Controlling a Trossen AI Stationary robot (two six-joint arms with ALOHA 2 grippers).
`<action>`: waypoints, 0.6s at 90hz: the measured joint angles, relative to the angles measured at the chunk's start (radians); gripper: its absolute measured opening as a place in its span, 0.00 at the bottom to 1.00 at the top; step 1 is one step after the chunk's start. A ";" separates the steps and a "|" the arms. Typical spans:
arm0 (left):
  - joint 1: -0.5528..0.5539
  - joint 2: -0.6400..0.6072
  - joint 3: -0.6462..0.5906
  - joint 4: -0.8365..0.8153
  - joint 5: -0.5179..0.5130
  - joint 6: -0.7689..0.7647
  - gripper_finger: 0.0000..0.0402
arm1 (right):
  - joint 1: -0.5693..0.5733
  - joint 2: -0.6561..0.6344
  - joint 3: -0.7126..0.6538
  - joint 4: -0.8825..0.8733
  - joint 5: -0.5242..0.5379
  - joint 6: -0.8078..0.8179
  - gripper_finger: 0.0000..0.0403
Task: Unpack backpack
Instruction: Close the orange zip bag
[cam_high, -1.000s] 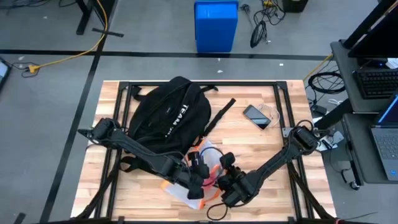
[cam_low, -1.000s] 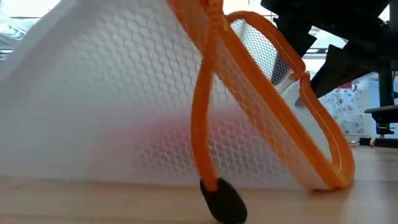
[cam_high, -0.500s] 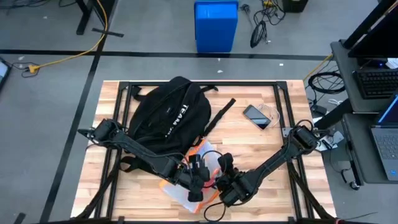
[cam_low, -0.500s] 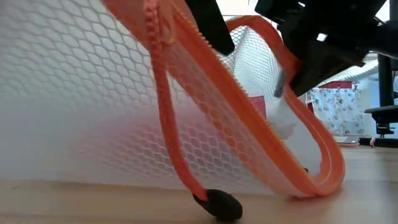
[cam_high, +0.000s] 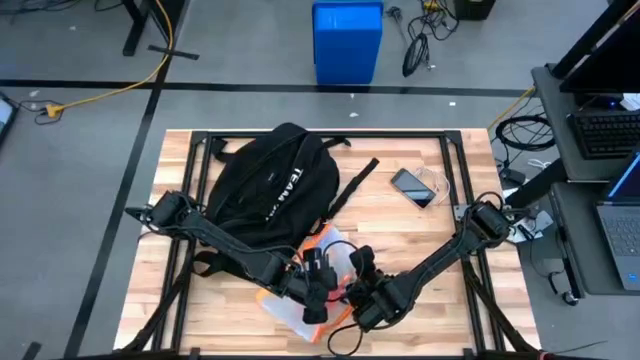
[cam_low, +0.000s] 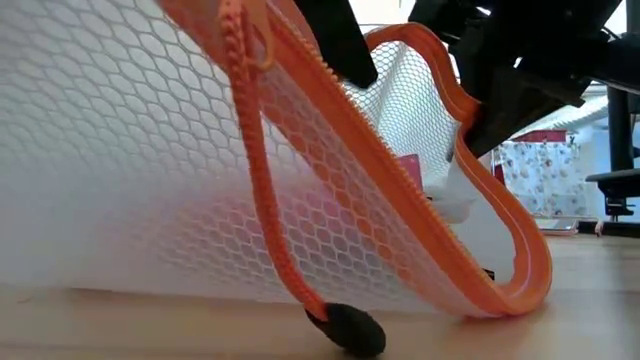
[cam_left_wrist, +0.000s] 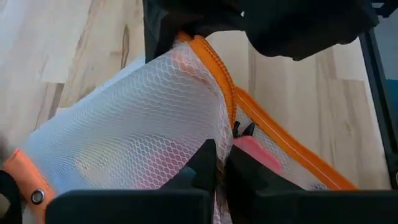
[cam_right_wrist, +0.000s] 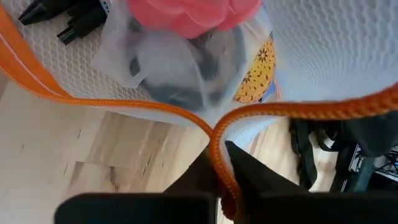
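The black backpack (cam_high: 275, 180) lies on the table's far left part. In front of it, near the front edge, lies a white mesh pouch (cam_high: 322, 272) with an orange zipper rim; it fills the low view (cam_low: 150, 190). A pink thing (cam_right_wrist: 193, 15) and dark items in clear plastic (cam_right_wrist: 180, 68) show through the mesh. My left gripper (cam_left_wrist: 221, 167) and my right gripper (cam_right_wrist: 222, 167) are each shut on one side of the pouch's mouth. The zipper's orange pull cord hangs down, its black end (cam_low: 345, 328) resting on the table. My left gripper pinches the pouch at the orange zipper rim (cam_left_wrist: 225, 124) and the mesh beside it, between its two fingers. The rim is held up off the table, with the pouch's body slanting down to the wood. My right gripper pinches the other orange rim (cam_right_wrist: 217, 146) of the pouch's mouth between its two fingers. The rim bends into a sharp kink at the fingers. This side is raised while the pouch's bottom stays on the table.
A phone (cam_high: 412, 187) with a white cable lies on the table's far right part. A loose black strap (cam_high: 352, 185) runs out from the backpack toward it. A black frame (cam_high: 460, 200) runs around the table's edge. Bare wood shows at the near right.
My right gripper has come onto the pouch's orange rim and taken hold of it. The pouch's raised rim on my left gripper's side has tipped over toward the left in the low view, and the pull cord's black end has stayed on the table.
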 joint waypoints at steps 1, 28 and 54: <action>0.000 0.000 0.000 0.000 -0.004 0.000 0.05 | 0.000 0.000 0.000 0.000 0.000 0.000 0.00; -0.009 -0.009 0.000 0.053 -0.123 0.026 0.30 | 0.000 0.000 0.000 -0.007 0.000 0.007 0.00; -0.009 -0.010 0.000 0.080 -0.126 0.001 0.49 | 0.000 0.000 0.000 -0.049 -0.023 0.045 0.00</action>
